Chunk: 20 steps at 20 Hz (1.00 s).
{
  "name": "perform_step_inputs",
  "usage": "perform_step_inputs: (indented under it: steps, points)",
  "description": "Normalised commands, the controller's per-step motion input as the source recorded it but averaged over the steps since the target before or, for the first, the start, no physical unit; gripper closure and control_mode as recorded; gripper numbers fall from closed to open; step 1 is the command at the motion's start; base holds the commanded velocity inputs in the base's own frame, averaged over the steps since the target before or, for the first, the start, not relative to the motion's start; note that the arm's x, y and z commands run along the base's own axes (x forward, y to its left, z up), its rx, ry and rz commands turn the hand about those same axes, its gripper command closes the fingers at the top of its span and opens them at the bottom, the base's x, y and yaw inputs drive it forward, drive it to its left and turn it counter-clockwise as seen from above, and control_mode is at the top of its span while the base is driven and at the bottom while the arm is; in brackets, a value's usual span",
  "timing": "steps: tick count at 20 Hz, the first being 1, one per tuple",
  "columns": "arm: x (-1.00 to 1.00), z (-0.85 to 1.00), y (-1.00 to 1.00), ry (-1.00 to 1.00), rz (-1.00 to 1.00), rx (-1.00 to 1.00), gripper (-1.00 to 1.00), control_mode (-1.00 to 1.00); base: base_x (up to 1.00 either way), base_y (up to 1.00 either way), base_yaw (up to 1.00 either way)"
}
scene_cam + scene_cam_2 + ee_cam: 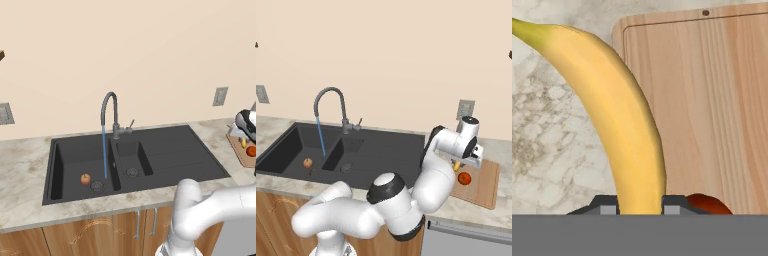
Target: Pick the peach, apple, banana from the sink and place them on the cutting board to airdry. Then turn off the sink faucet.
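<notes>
1. Gripper (639, 210) clamps the banana (619, 125) between its two dark fingertips (604, 206), the yellow fruit curving up and to the left from the jaws in the hand view.
2. Beneath the held banana lie the marbled counter (547, 135) on one side and the cutting board (712, 100) on the other; the fruit hangs across the board's edge.
3. A red-orange fruit (464, 178) rests on the board, just beside the claw.
4. Back in the sink (165, 150), a small reddish fruit (85, 179) sits in the large basin near the drain.
5. Water runs in a thin blue stream from the sink faucet (111, 107).
</notes>
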Motion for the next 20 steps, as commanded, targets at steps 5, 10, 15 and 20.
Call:
perform_step_inputs:
  steps: [5,10,15,20]
  points:
    - [0.26,-0.11,-0.27,0.03,0.00,0.01,1.00,-1.00,0.00,0.00,0.00]
    - [0.18,-0.21,-0.20,0.04,0.00,0.02,1.00,-1.00,0.00,0.00,0.00]
    - [0.18,-0.25,-0.07,0.06,0.00,0.01,1.00,-1.00,0.00,0.00,0.00]
    - [0.10,-0.19,-0.05,0.04,0.00,0.00,1.00,-1.00,0.00,0.00,0.00]
